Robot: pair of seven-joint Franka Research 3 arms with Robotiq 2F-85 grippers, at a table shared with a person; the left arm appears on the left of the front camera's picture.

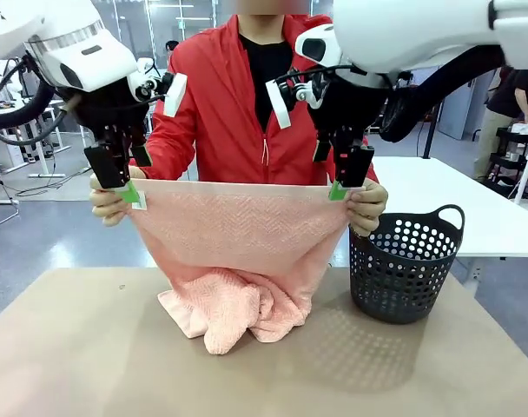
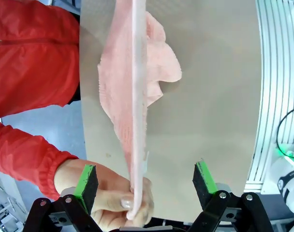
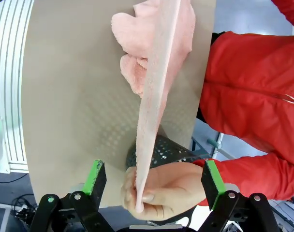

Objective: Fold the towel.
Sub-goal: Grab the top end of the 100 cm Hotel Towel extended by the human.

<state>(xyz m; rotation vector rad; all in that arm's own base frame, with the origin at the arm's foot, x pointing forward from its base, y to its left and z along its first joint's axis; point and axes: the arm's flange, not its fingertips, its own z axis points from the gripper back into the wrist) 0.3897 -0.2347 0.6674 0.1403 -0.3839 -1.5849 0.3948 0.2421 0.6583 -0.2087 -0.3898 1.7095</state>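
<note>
A person in a red jacket holds the salmon-pink towel (image 1: 238, 230) stretched out by its top corners, one hand (image 1: 108, 204) at each end. Its lower part lies bunched on the table (image 1: 73, 347). My left gripper (image 1: 129, 187) stands open at the towel's left corner; in the left wrist view the gripper (image 2: 146, 180) has its green pads (image 2: 86, 181) wide apart on either side of the towel edge (image 2: 137, 96) and the person's hand (image 2: 113, 195). My right gripper (image 1: 338, 184) is open at the right corner, straddling the towel (image 3: 156, 87) and the other hand (image 3: 169, 191).
A black perforated basket (image 1: 407, 265) stands on the table to the right of the towel, just below the person's hand there; the basket (image 3: 161, 150) also sits under the towel edge in the right wrist view. A white table (image 1: 472, 208) lies behind it.
</note>
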